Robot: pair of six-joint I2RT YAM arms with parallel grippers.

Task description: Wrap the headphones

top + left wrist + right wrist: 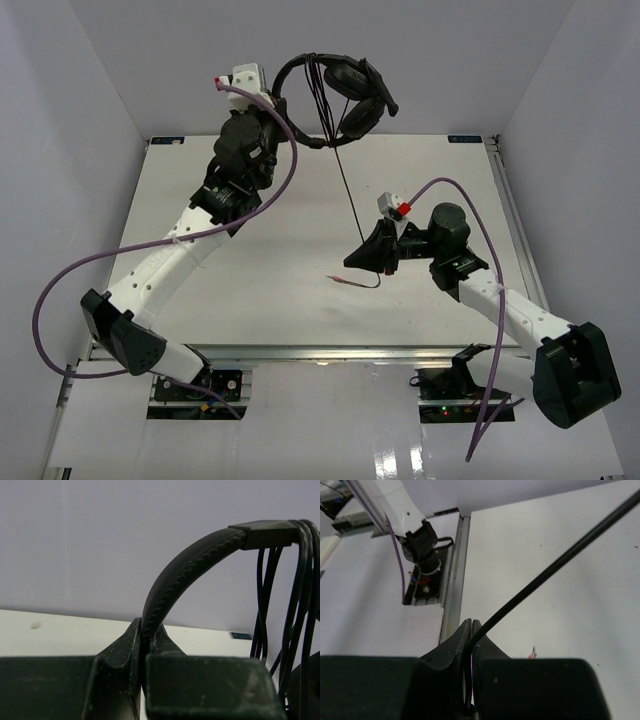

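A white table [270, 310] sits enclosed by plain pale walls [70, 90] on three sides.

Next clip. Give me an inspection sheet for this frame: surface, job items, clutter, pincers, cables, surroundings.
Surface: white table; the cord's loose end lies on it.
Job's things: headphones held up at the far edge; cord looped several times over the headband, running taut down to the right pincer; plug end on the table.
Clutter: nothing seen.
Grippers: left pincer shut on the headband; right pincer shut on the cord.
Cables: purple robot cables, one arcing off each arm.
Surroundings: white walls on three sides.
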